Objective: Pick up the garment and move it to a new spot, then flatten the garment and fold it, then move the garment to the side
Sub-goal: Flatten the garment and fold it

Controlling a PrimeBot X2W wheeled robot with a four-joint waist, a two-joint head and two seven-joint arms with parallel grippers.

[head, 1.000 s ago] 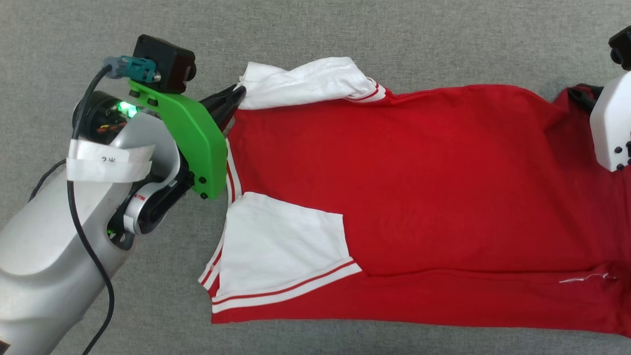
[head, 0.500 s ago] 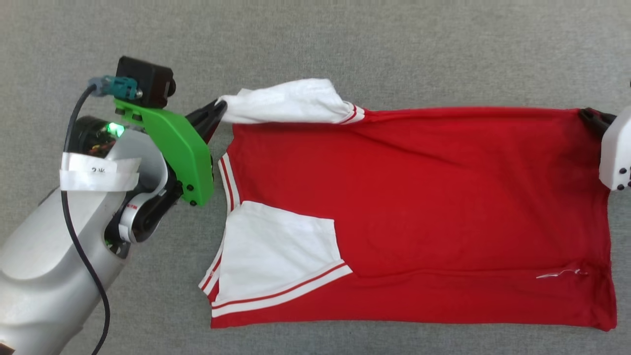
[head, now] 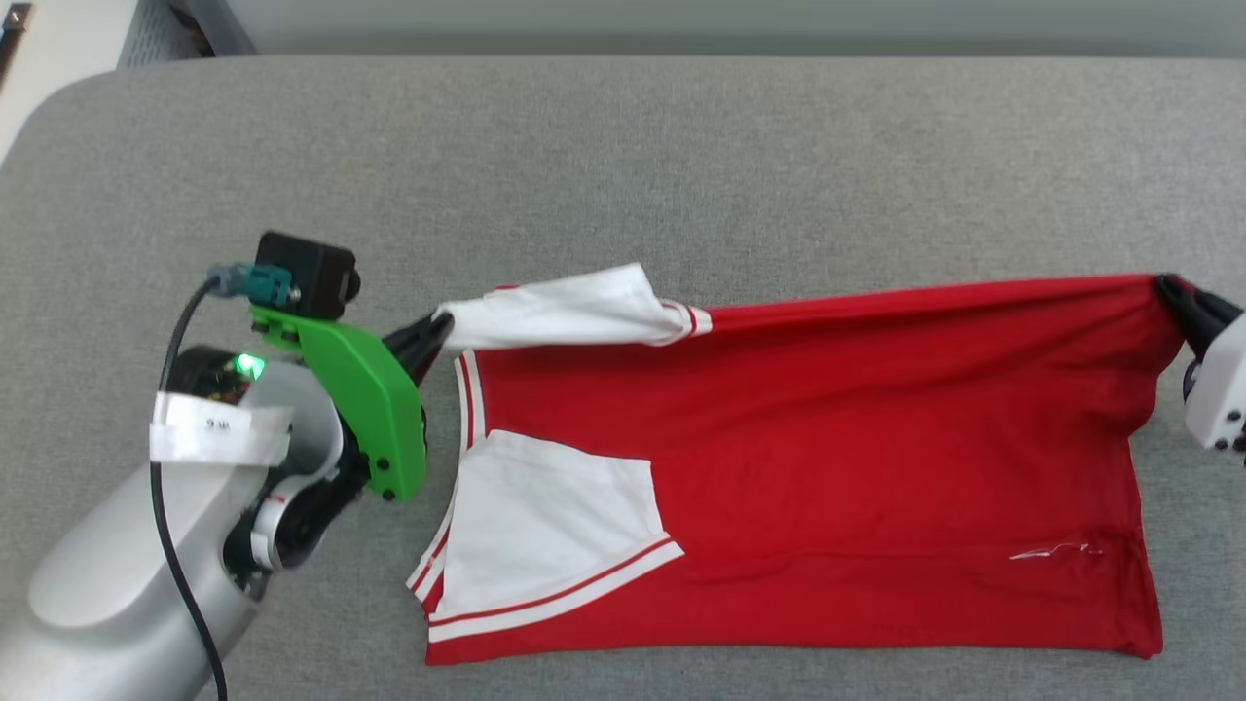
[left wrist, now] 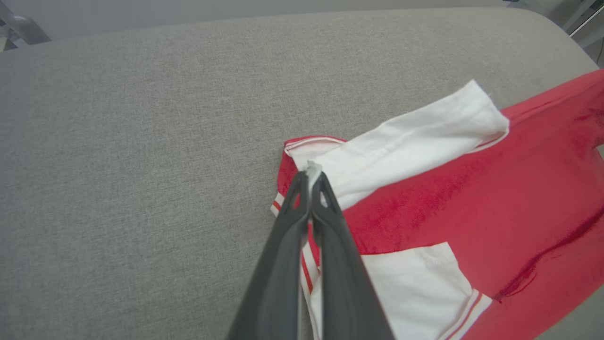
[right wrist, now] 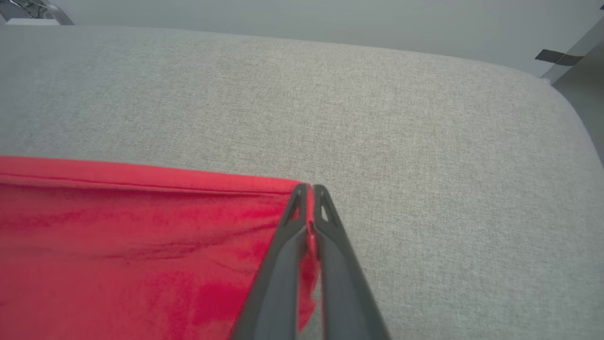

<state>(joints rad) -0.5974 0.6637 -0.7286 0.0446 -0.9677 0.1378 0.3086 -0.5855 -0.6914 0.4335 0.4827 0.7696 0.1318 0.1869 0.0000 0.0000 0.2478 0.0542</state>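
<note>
The garment (head: 857,458), a red jersey with white striped-trim sleeves, lies stretched across the grey padded surface, collar end to the left. My left gripper (head: 440,325) is shut on the far white sleeve (left wrist: 401,141), its fingertips (left wrist: 311,175) pinching the cloth. At the far right corner of the hem, my right gripper (head: 1168,290) is shut on the red fabric (right wrist: 141,236), with cloth caught between its fingers (right wrist: 309,193). The far edge is pulled taut between both grippers. The near sleeve (head: 555,516) lies flat on the body. The chest lettering is hidden.
The grey cushioned surface (head: 681,166) extends well beyond the garment at the back, with its rounded far-left corner (head: 58,107) and back edge in sight. A loose white thread (head: 1056,552) lies on the red cloth near the hem.
The right gripper has shut on the hem corner. Both grippers have pulled the far edge straight and taut. The head camera has tilted up, bringing the surface's back edge into view.
</note>
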